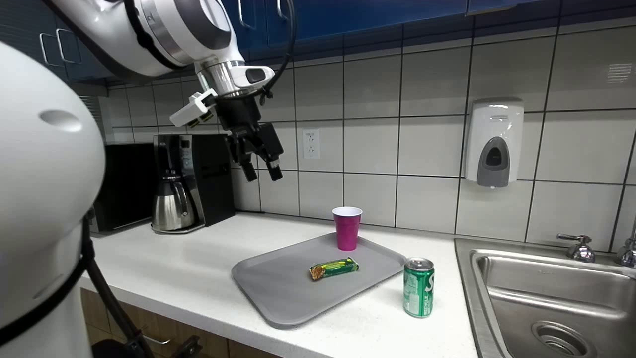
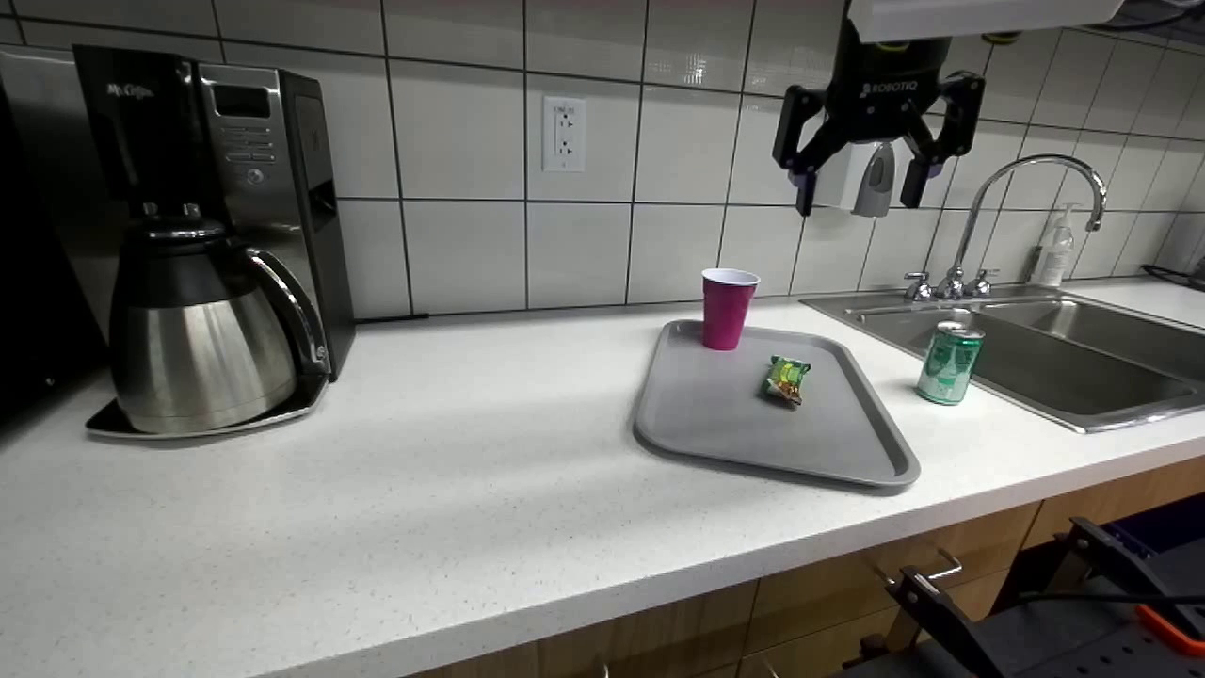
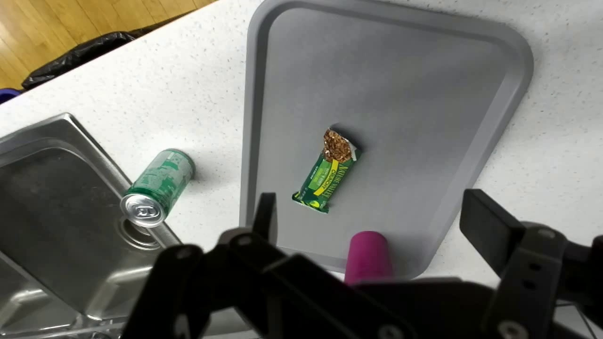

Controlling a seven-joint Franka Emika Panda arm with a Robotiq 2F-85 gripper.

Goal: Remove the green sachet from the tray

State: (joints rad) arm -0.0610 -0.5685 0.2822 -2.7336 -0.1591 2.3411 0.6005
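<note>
The green sachet (image 1: pixel 334 268) is a small flat packet with a brown-orange end. It lies on the grey tray (image 1: pixel 278 298) near its middle; both also show in an exterior view, sachet (image 2: pixel 786 379) and tray (image 2: pixel 715 433). In the wrist view the sachet (image 3: pixel 325 176) lies at a slant on the tray (image 3: pixel 405 84), and its printed face shows. My gripper (image 1: pixel 263 175) hangs well above the counter, apart from the sachet. Its fingers are spread with nothing between them, as an exterior view (image 2: pixel 859 201) and the wrist view (image 3: pixel 370 212) show.
A magenta cup (image 1: pixel 347 228) stands upright on the tray's wall-side end. A green can (image 1: pixel 418 288) stands on the counter between the tray and the steel sink (image 1: pixel 464 298). A coffee maker (image 2: pixel 202 282) stands at the counter's far end. A soap dispenser (image 1: pixel 494 141) hangs on the wall.
</note>
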